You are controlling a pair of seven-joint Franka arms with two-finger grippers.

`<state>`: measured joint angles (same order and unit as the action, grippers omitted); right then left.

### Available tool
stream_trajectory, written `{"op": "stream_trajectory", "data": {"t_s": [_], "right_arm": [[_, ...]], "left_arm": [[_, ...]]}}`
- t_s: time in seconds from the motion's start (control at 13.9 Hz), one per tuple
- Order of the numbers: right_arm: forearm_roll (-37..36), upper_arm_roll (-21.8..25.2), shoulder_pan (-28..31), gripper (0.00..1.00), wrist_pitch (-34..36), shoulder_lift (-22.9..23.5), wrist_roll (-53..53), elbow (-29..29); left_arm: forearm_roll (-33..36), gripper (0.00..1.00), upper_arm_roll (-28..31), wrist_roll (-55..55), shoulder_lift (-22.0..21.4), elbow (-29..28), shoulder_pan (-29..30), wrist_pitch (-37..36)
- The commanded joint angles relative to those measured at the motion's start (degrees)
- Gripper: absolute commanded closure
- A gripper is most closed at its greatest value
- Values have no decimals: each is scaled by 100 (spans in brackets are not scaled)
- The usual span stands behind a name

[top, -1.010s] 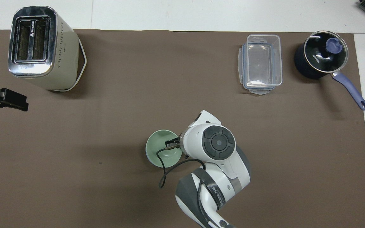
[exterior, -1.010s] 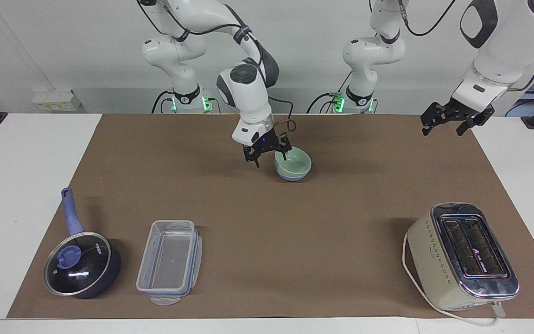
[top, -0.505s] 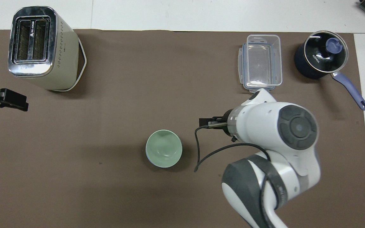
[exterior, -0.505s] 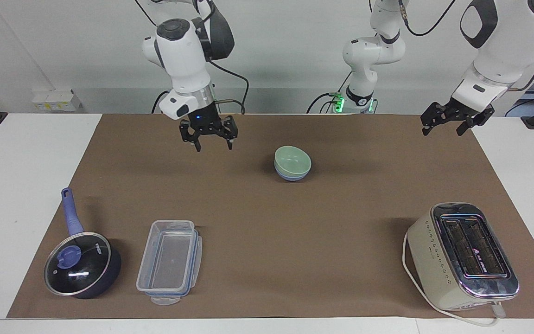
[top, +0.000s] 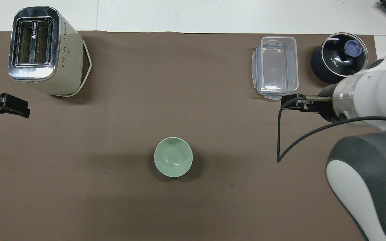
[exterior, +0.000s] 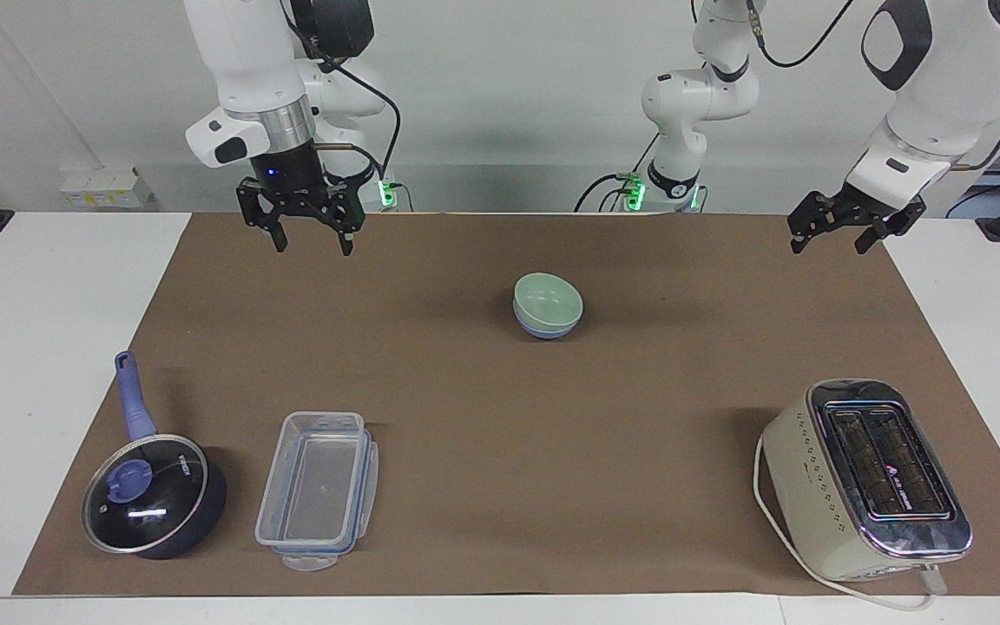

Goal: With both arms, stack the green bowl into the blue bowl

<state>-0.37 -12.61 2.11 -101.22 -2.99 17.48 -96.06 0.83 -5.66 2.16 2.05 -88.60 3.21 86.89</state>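
1. Facing view: the green bowl (exterior: 549,299) sits nested in the blue bowl (exterior: 545,328) mid-mat, so stacking looks done; the right gripper (exterior: 309,233) hangs spread and empty, the left gripper (exterior: 830,233) likewise, each over its own mat edge.
2. Overhead view: only green bowl (top: 173,161) shows, hiding blue beneath.

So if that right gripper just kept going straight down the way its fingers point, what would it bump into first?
Probably only the brown mat. The right gripper hangs open, pointing down, with nothing under it in the facing view.

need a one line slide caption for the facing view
Green bowl nested in blue bowl; both open tools, right and left, raised clear.
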Motion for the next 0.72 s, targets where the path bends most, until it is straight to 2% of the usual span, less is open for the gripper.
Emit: {"op": "stream_trajectory", "data": {"t_s": [0.0,0.65], "right_arm": [[-157,-84,27,0,260,158,-69,236],[-121,-40,53,0,296,105,-192,245]], "left_arm": [[84,0,-23,4,15,71,22,-120],[84,0,-23,4,15,71,22,-120]]}}
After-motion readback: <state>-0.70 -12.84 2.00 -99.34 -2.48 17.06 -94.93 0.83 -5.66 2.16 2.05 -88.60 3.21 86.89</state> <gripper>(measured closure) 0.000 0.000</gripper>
